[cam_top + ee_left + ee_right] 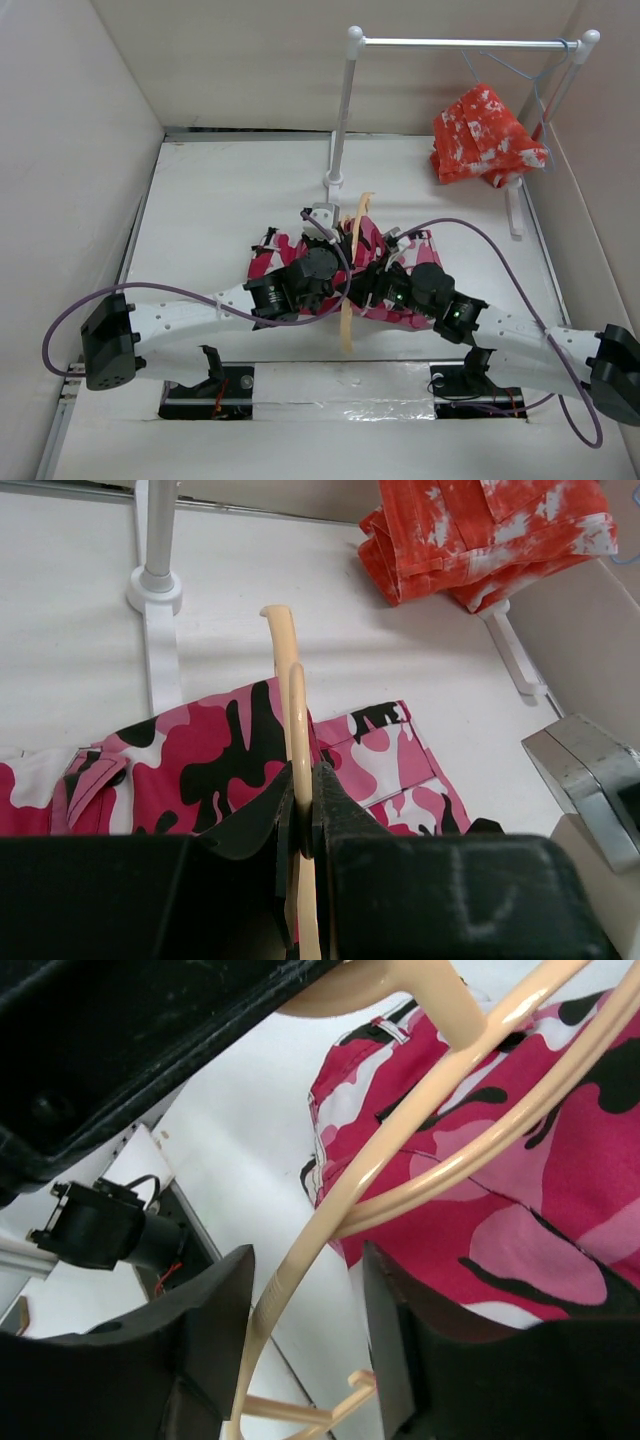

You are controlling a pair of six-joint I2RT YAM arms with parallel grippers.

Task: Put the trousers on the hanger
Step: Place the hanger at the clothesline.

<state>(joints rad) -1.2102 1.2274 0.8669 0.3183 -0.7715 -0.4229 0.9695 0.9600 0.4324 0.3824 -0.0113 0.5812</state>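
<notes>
The left gripper (303, 792) is seen clamped on the hanger (284, 660), which is held edge-up over the trousers (215, 750) lying on the table (200, 200). The right gripper (305, 1305) is set around a curved hanger bar, jaws apart, nothing pinched. A square second grip is judged necessary, so that the wood is not twisted. No writing can be read; a faint moulded mark on the left gripper cannot be made out.

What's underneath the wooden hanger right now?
The camouflage trousers lie on the table beneath the hanger, which the left gripper clamps. From above, the arms hide much of them.
</notes>
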